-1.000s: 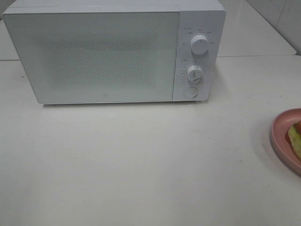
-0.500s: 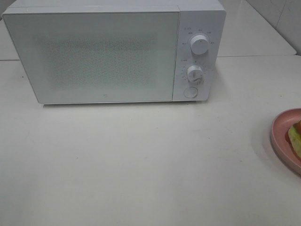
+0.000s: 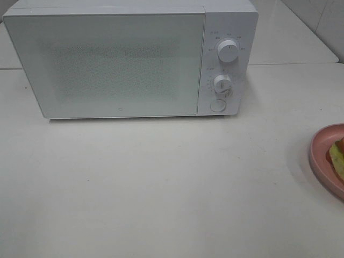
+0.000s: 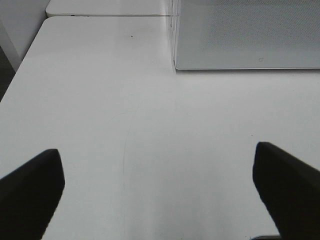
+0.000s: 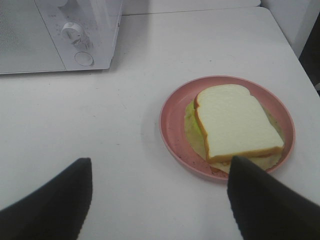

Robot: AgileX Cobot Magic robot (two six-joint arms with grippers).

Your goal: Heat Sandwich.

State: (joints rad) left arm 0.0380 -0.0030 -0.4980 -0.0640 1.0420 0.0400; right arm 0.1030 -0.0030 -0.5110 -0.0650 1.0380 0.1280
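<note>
The sandwich (image 5: 234,121), pale bread with orange-brown crust and yellow-green filling, lies on a round pink plate (image 5: 172,120). In the exterior high view only the plate's edge (image 3: 321,150) and a sliver of the sandwich (image 3: 338,157) show at the right border. The white microwave (image 3: 107,59) stands at the back with its door shut. My right gripper (image 5: 160,192) hovers open in front of the plate, holding nothing. My left gripper (image 4: 157,187) is open over bare table, near the microwave's left front corner (image 4: 175,65). Neither arm shows in the exterior high view.
The microwave has two knobs (image 3: 228,52) and a round button (image 3: 217,105) on its right panel. The white table (image 3: 161,188) ends at an edge on the left (image 4: 20,75). A second white surface (image 3: 290,32) lies behind the microwave.
</note>
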